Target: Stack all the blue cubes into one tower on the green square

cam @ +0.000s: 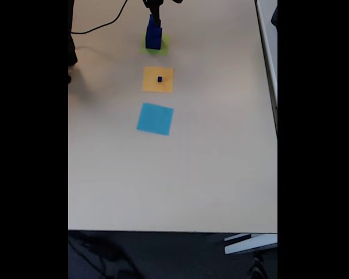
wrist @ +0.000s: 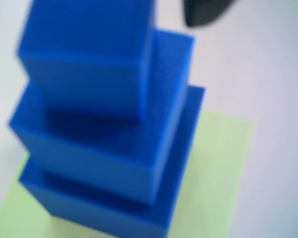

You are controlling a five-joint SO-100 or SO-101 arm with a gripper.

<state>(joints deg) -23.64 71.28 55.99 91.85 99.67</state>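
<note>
in the wrist view, three blue cubes point(wrist: 99, 124) are seen stacked in a tower on the green square point(wrist: 218, 163). in the fixed view, the tower point(cam: 153, 34) stands on the green square point(cam: 163, 46) at the table's point(cam: 180, 174) far end, the hand point(cam: 155, 11) just above it; whether its fingers are apart cannot be told. a tiny blue cube point(cam: 160, 79) sits on the orange square point(cam: 158, 79), near the light-blue square point(cam: 155, 118).
</note>
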